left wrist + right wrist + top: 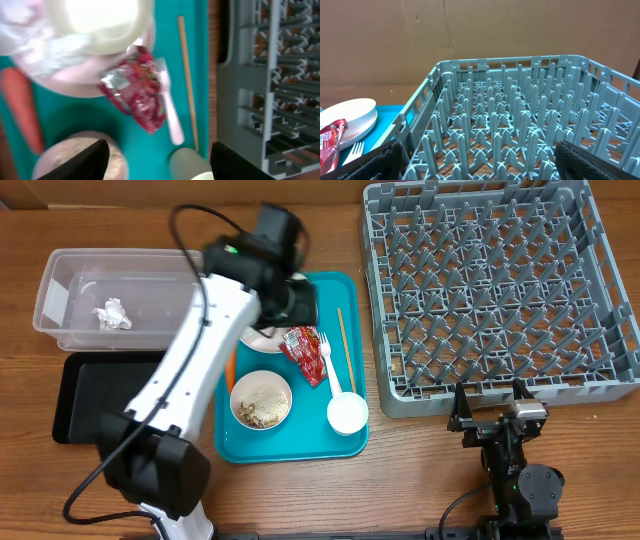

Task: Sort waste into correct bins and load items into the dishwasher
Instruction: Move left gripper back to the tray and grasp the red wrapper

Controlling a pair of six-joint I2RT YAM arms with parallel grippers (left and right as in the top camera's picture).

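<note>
The large square grey plastic dish rack (490, 395) with its grid of upright pegs fills the far right corner of the table, and no dish shows in it. The teal rectangular tray (300, 442) lies at the middle of the table. The clear rectangular plastic tub (60, 280) stands at the far left edge, and the shallow black rectangular tray (100, 395) lies just in front of it.

The left gripper (157, 147) hangs over the teal tray above the wrapper, fingers part open and holding nothing. The right gripper (480, 165) sits at the near right edge, facing the rack's front wall, fully parted and empty.

On the teal tray:
- **Far left corner:** the white round plate (75, 80), with a blurred white dish on it.
- **Near left corner:** the white bowl of beige rice-like scraps (261, 400).
- **Near right corner:** the small white cup (347, 414).
- **Middle:** the red printed snack wrapper (137, 95), touching the plate's rim.
- **Left edge:** the small orange carrot (22, 110).
- **Just right of the wrapper:** the white plastic fork (330, 365).
- **Near the right edge:** the thin wooden chopstick (187, 80).

The crumpled white napkin (112, 314) lies inside the clear tub.
</note>
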